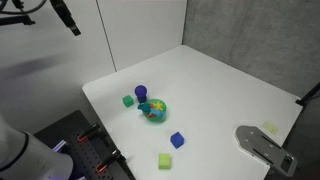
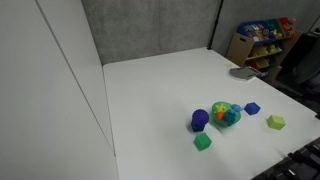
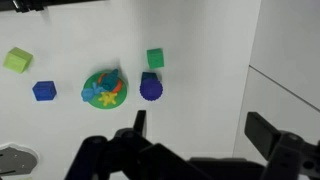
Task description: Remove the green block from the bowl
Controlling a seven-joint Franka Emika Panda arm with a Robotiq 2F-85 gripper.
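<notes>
The green bowl (image 1: 154,110) with small blue, teal, yellow and orange toys in it stands on the white table, and shows in the other exterior view (image 2: 228,115) and in the wrist view (image 3: 105,88). A dark teal patch at its rim (image 1: 146,106) is one of the toys. My gripper (image 3: 203,128) is open and empty, high above the table and to the side of the bowl. In an exterior view it hangs at the top left (image 1: 70,20).
A purple knobbly ball on a dark blue cube (image 3: 150,89) stands right beside the bowl, with a bright green cube (image 3: 155,58) past it. A blue cube (image 3: 43,90) and a lime cube (image 3: 16,59) lie on the bowl's other side. A grey flat object (image 1: 262,146) lies near a table corner.
</notes>
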